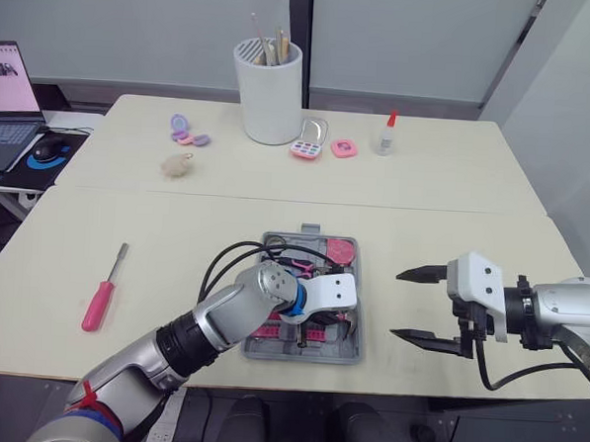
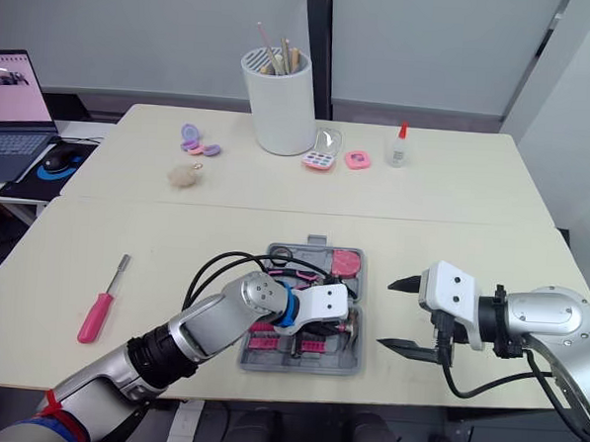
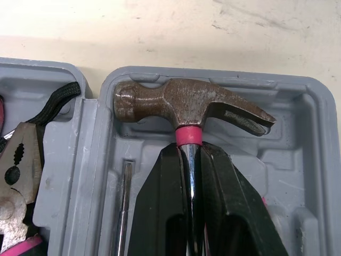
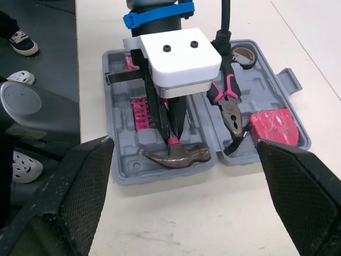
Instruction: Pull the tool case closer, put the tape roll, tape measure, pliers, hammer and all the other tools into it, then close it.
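Note:
The grey tool case (image 1: 303, 355) lies open near the table's front edge. My left gripper (image 3: 190, 160) reaches into it, shut on the neck of the hammer (image 3: 186, 104) just below the pink collar. The rusty hammer head (image 4: 178, 156) rests in its moulded recess at the case's right end. Pliers (image 4: 230, 109), a red tape measure (image 4: 274, 125) and a tape roll (image 4: 242, 55) sit in the other half of the case. A pink-handled screwdriver (image 1: 100, 298) lies on the table to the left. To the right of the case, my right gripper (image 1: 395, 306) hangs open, holding nothing.
At the back of the table stand a white cup of brushes (image 1: 269, 91), a glue bottle (image 1: 385, 135), small pink cases (image 1: 309, 143), purple items (image 1: 186, 131) and a fluffy ball (image 1: 177, 165). A laptop (image 1: 6, 102) sits on a side desk at far left.

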Controlling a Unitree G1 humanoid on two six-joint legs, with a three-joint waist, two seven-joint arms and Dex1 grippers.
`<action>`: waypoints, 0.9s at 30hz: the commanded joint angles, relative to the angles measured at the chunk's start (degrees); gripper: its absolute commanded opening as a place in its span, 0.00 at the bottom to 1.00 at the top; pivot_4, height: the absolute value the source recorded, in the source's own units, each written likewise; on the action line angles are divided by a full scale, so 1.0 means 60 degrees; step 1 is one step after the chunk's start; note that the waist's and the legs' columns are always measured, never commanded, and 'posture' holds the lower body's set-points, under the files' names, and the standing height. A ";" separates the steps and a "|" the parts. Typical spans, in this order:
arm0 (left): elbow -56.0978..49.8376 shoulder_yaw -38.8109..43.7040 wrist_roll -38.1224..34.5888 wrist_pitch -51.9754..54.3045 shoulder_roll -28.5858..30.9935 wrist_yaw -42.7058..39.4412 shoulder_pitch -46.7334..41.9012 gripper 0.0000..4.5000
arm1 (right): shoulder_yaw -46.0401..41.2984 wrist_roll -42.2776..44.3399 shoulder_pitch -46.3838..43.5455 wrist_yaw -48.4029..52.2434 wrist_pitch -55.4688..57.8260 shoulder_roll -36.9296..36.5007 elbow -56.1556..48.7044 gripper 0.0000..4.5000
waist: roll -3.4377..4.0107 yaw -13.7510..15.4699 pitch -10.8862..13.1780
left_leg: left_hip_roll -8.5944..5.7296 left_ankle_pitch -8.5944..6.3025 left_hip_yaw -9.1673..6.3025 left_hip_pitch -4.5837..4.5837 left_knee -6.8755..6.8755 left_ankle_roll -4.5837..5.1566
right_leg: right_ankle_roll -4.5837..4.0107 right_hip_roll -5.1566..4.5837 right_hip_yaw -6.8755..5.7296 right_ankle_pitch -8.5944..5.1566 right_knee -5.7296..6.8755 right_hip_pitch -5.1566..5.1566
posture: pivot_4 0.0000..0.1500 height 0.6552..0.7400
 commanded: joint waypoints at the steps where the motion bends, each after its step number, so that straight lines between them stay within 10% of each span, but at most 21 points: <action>1: 0.0021 -0.0120 0.0263 0.0082 -0.0201 -0.0050 -0.0049 0.02 | -0.0349 0.0112 0.0026 -0.0051 0.0021 -0.0156 -0.0337 1.00 | 0.0002 0.0008 -0.0001 | 0.0000 0.0000 -0.0001 0.0001 0.0001 0.0000 | 0.0001 -0.0001 0.0000 0.0000 0.0000 0.0002 | 1.00 1.00; 20: -0.0097 -0.0334 0.0907 0.0685 -0.0032 -0.0555 -0.0281 0.02 | -0.0080 -0.0052 -0.0079 -0.0116 -0.0166 -0.0051 -0.0246 1.00 | 0.0007 -0.0012 -0.0004 | 0.0000 0.0000 -0.0015 0.0024 0.0000 0.0000 | 0.0019 0.0006 -0.0012 0.0003 -0.0036 0.0046 | 1.00 1.00; 27: -0.0731 0.0134 0.0915 0.0362 0.0241 -0.0425 -0.0122 0.50 | -0.0005 -0.0093 -0.0161 -0.0065 -0.0239 -0.0058 -0.0110 1.00 | 0.0007 -0.0012 -0.0004 | 0.0003 0.0000 -0.0016 0.0023 0.0000 0.0000 | 0.0016 0.0007 -0.0011 0.0005 -0.0036 0.0045 | 1.00 1.00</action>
